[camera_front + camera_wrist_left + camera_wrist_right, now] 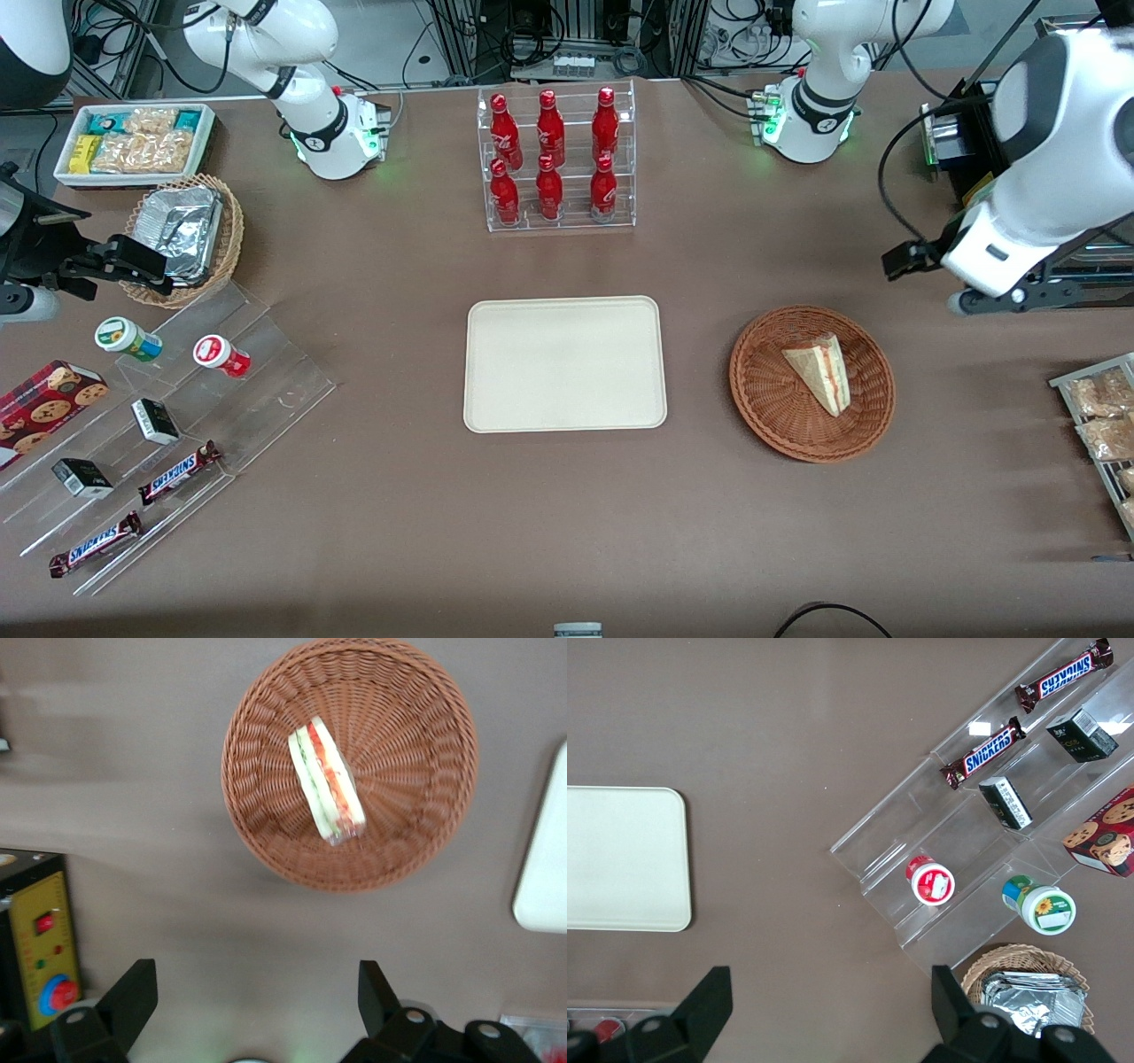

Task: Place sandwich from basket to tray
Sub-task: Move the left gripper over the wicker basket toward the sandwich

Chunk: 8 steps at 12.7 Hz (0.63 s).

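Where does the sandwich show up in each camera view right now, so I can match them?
Front view: sandwich lies in the basket, beside the tray, toward the working arm's end.
Left wrist view: sandwich in the basket, with the open pincer hanging above the table clear of it.
Right wrist view: not in it.
Shared landmark: the tray, seen in all three views.

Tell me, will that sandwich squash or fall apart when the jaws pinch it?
Probably soft: the sandwich shows pale bread over layered filling, so a hard pinch may squash it. It looks light. It lies loose in the basket, so layers might slide. The gripper hangs above the table, jaws open.
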Motion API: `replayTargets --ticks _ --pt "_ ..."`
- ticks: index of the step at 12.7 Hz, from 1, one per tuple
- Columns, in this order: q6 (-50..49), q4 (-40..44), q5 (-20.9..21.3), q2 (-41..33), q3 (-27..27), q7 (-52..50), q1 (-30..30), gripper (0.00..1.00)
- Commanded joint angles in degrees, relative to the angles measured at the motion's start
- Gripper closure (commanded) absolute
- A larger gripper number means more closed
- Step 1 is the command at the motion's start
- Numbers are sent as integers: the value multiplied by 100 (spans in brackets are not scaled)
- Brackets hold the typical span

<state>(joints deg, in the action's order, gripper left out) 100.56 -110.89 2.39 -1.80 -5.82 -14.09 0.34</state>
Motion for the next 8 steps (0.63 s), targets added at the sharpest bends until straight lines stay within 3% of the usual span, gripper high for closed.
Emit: replayTargets --ticks 1,8 --pt "770 -599 -54 -40 10 -1222 -60 0" --pt "1510 -750 -72 609 -51 -2106 -192 0"
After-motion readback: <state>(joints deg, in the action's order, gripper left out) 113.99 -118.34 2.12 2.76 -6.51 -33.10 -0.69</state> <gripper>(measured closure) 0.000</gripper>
